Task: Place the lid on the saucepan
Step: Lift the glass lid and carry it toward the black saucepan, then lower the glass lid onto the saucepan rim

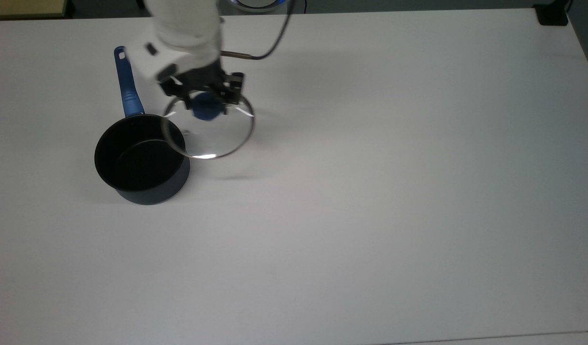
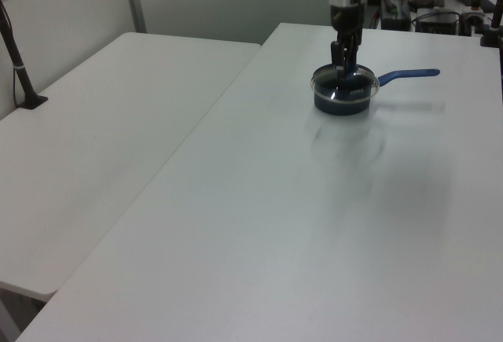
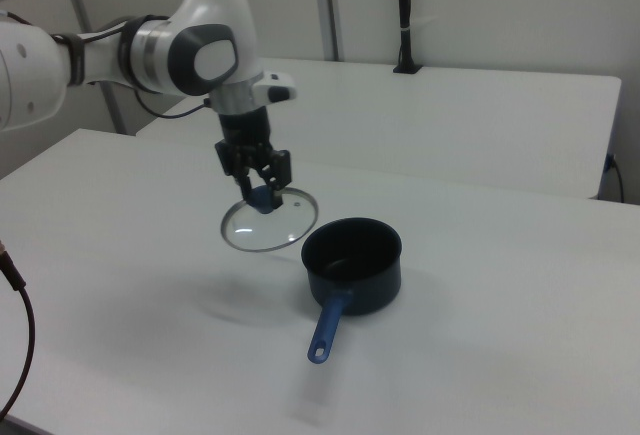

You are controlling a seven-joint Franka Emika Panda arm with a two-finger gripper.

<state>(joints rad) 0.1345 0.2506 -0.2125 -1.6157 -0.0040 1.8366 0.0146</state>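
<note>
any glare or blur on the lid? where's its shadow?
Top view: bright glare arc on the lid near its lower rim, arm smeared by motion blur, soft shadow on the table below-right of it. Right view: faint shadow left of the saucepan, lid clearly airborne.

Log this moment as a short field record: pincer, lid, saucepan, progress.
pincer: shut on the lid's blue knob
lid: held in the air, roughly level, its edge overlapping the saucepan's rim in the top view
saucepan: upright on the table, open, handle pointing toward the top view's top
progress: lid not yet on the pan
</note>
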